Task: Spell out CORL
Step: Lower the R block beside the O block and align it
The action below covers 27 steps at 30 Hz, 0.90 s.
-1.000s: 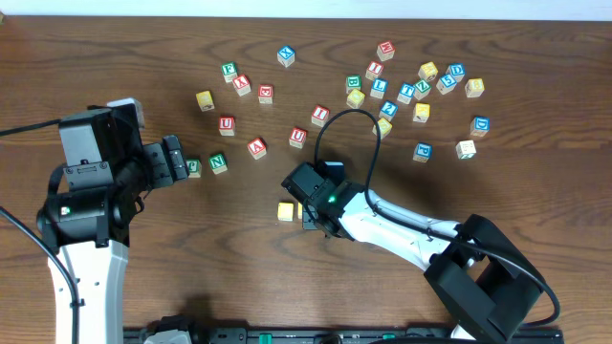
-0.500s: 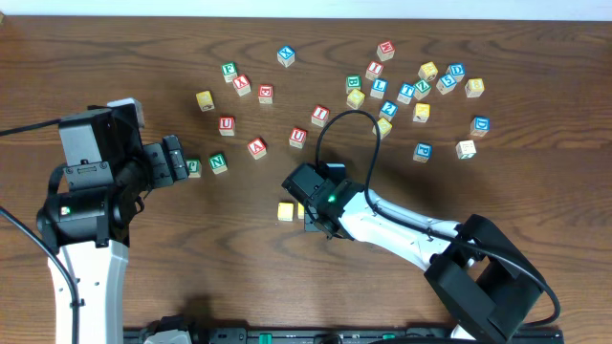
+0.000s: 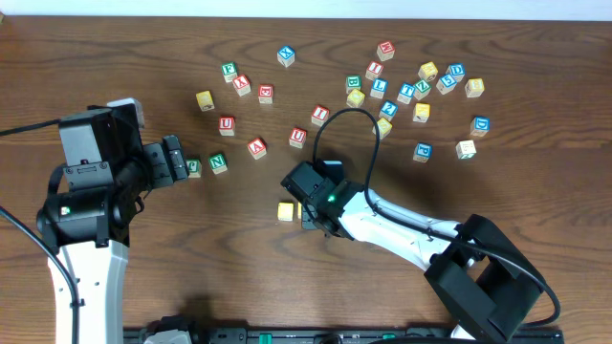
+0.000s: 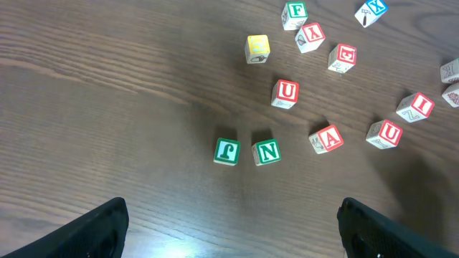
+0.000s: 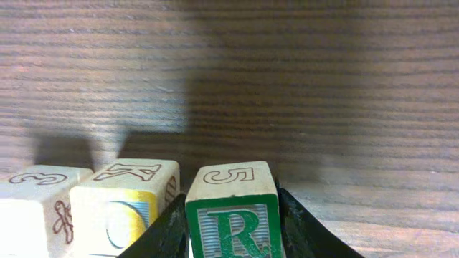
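In the right wrist view my right gripper is shut on a green R block with a 5 on top. The block is low over the table, just right of a yellow block with a blue O. Another pale block stands left of that one. In the overhead view the right gripper hides the R block, and a yellow block shows at its left. My left gripper is open and empty, and its jaws hang above bare wood near the green J and N blocks.
Many loose letter blocks lie scattered across the far half of the table, with a dense cluster at the back right. Red U and A blocks lie beyond the left gripper. The right arm's cable loops over the blocks.
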Available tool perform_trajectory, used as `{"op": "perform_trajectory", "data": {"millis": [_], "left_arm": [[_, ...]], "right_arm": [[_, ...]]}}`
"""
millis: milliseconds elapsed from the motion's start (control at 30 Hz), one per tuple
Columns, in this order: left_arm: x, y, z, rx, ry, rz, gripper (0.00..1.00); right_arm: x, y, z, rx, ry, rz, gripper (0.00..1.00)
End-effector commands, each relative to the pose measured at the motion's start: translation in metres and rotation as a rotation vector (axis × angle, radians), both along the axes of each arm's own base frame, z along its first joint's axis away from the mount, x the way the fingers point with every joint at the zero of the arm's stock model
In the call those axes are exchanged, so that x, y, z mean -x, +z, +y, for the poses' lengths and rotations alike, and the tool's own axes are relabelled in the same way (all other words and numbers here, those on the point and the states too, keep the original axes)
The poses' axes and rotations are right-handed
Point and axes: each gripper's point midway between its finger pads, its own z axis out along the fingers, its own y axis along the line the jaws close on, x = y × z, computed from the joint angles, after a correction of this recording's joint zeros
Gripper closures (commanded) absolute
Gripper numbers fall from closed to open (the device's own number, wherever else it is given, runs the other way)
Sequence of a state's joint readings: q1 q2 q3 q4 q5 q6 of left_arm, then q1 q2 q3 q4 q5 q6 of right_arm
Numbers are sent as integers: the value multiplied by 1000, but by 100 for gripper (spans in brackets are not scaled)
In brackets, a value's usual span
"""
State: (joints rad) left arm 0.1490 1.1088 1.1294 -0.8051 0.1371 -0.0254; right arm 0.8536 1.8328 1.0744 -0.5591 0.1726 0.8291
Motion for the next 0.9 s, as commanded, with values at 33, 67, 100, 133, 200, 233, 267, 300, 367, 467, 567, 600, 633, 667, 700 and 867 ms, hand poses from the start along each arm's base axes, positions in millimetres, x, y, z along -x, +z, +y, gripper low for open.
{"op": "perform_trajectory", "data": {"millis": [33, 67, 100, 133, 200, 233, 267, 300, 367, 467, 567, 600, 633, 667, 700, 867], "left_arm": [[-1, 9, 0, 1, -8, -25, 8], [-1, 9, 0, 1, -8, -25, 8], [-1, 9, 0, 1, -8, -25, 8], [-1, 9, 0, 1, -8, -25, 8], [-1, 9, 0, 1, -8, -25, 8], [-1, 9, 0, 1, -8, -25, 8], [-1, 9, 0, 1, -8, -25, 8], [-1, 9, 0, 1, -8, -25, 8], [-1, 10, -1, 1, -8, -25, 8], [-1, 9, 0, 1, -8, -25, 8], [-1, 9, 0, 1, -8, -25, 8], [-1, 9, 0, 1, -8, -25, 8], [-1, 9, 0, 1, -8, -25, 8], [-1, 9, 0, 1, -8, -25, 8], [-1, 9, 0, 1, -8, -25, 8], [-1, 9, 0, 1, -8, -25, 8]], "right_arm": [[-5, 4, 4, -3, -4, -22, 67], [-5, 4, 4, -2, -4, -22, 67], [-5, 4, 4, -1, -4, -23, 67], [-5, 4, 4, 0, -4, -24, 67], [-5, 4, 4, 1, -4, -23, 67], [-5, 4, 4, 1, -4, -23, 67], [-5, 4, 4, 0, -4, -23, 66], [-5, 4, 3, 2, -4, -22, 64], [-5, 4, 3, 2, -4, -21, 63], [-5, 4, 3, 3, -4, -21, 62], [-5, 4, 3, 3, -4, -21, 62], [-5, 4, 3, 3, -4, -21, 62], [-5, 4, 3, 4, -3, -20, 62], [-5, 4, 3, 5, -3, -20, 62], [-4, 3, 3, 6, -3, -19, 62], [-5, 7, 2, 14, -3, -14, 64]]}}
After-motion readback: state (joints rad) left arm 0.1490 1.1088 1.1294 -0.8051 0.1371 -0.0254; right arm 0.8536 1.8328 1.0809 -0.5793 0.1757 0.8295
